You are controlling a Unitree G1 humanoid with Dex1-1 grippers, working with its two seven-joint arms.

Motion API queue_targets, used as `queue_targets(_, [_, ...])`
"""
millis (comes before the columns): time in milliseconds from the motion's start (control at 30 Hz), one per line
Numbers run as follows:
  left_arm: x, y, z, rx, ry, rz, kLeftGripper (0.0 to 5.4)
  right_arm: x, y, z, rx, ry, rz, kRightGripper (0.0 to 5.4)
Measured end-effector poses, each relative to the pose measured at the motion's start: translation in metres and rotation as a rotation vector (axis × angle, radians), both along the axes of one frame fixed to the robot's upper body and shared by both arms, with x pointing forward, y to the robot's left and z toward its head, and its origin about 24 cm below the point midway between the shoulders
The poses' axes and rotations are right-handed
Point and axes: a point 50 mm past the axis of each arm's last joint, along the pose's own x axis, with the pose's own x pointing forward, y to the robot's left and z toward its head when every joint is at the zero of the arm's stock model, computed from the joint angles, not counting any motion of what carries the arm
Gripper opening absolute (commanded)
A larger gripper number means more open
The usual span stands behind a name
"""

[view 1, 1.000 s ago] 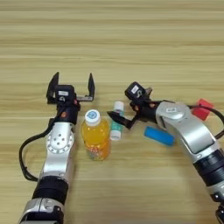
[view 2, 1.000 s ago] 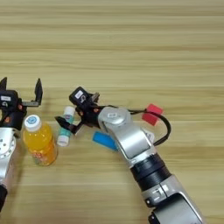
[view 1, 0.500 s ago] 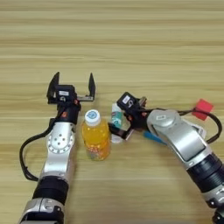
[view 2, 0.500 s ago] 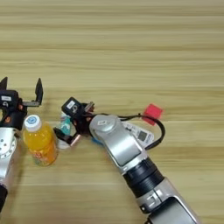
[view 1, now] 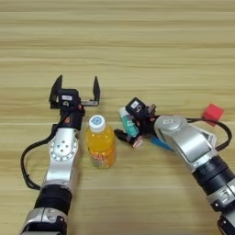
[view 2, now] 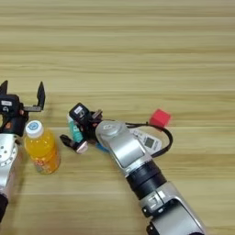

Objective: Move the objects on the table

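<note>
Table (view 1: 137, 41): a wide light-brown wood top with long plank lines going left to right.
Juice bottle (view 1: 101, 144): one. It is orange with a white cap and stands up straight, near the middle left, just right of the left arm.
Glue stick (view 1: 128, 123): one. It is white and green, a bit tilted, and sits between the bottle and the right arm.
Red cube (view 1: 213, 112): one. It sits alone on the right side, a little farther back than the other things.
Blue block (view 1: 159, 142): one. Only a thin blue bit shows, poking out from under the right arm.
Remote control (view 2: 146, 140): one. It is white with grey buttons and lies under the right arm, beside a black cable.
Left gripper (view 1: 75, 90): its two black fingers are spread wide apart with nothing in between. It sits just behind and left of the bottle, not touching it.
Right gripper (view 1: 131, 131): it is right at the glue stick and is still wide open.
Open room: the whole far half of the table is bare wood. There is also bare wood near the front, between the two arms.
</note>
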Motion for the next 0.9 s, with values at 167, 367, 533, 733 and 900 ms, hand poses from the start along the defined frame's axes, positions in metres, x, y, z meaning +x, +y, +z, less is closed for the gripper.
queue_targets(167, [0.0,0.0,0.0,0.0,0.0,0.0,5.4,0.001,-0.003,-0.001,0.019,0.031,0.008,4.68])
queue_targets(367, [0.0,0.0,0.0,0.0,0.0,0.0,5.4,0.002,-0.006,-0.001,0.018,0.036,0.01,4.04])
queue_targets(533, [0.0,0.0,0.0,0.001,0.0,0.0,5.4,0.002,-0.014,0.0,0.011,0.039,0.006,3.4])
queue_targets(733, [0.0,0.0,0.0,0.002,0.0,0.0,5.4,0.001,-0.021,0.003,0.016,0.034,-0.003,2.78])
queue_targets(900, [0.0,0.001,0.0,0.002,0.0,0.0,5.4,0.002,-0.027,0.005,0.021,0.041,-0.024,2.23])
